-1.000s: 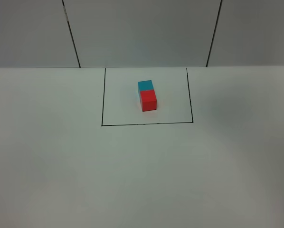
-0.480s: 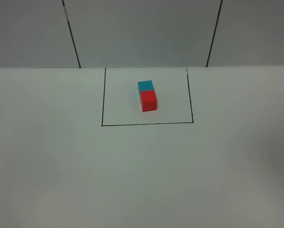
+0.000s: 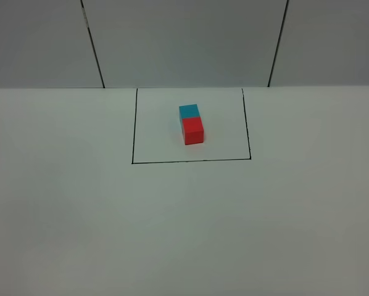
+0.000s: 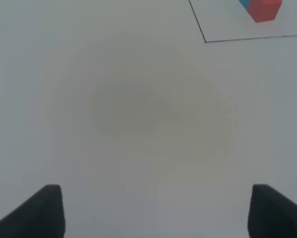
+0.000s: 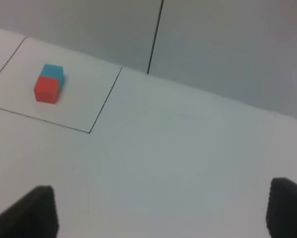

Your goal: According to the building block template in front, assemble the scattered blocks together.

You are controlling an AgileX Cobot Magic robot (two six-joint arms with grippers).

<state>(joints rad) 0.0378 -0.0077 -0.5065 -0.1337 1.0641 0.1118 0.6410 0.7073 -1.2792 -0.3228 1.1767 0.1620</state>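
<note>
Exterior high, blocks: the red cube (image 3: 194, 131) and the cyan-blue cube (image 3: 189, 111) sit touching, red nearer the camera, cyan behind it, inside the black-outlined square (image 3: 133, 129) on the white table (image 3: 184, 228).
Exterior high, long axis: the pair runs front to back, tilted slightly from the square's sides.
Exterior high, arms: neither arm shows; both grippers are well back from the blocks.
Left wrist, gripper: the left gripper (image 4: 156, 210) shows only two dark fingertips (image 4: 41, 210) spread wide with bare table between them, holding nothing.
Left wrist, direction: the red cube (image 4: 263, 9) lies far ahead and off to the gripper's right, just past the square's corner (image 4: 205, 41).
Right wrist, gripper: the right gripper (image 5: 163, 213) is likewise spread and empty.
Right wrist, direction: the red cube (image 5: 46, 89) and cyan-blue cube (image 5: 53, 72) lie ahead and to its left, touching each other.
Nearer arm: I cannot tell; both look comparably far.
Materials: matte, solid-coloured, sharp-edged cubes of equal size; likely easy to pinch across flat faces.
Progress: the blocks look already joined.
</note>
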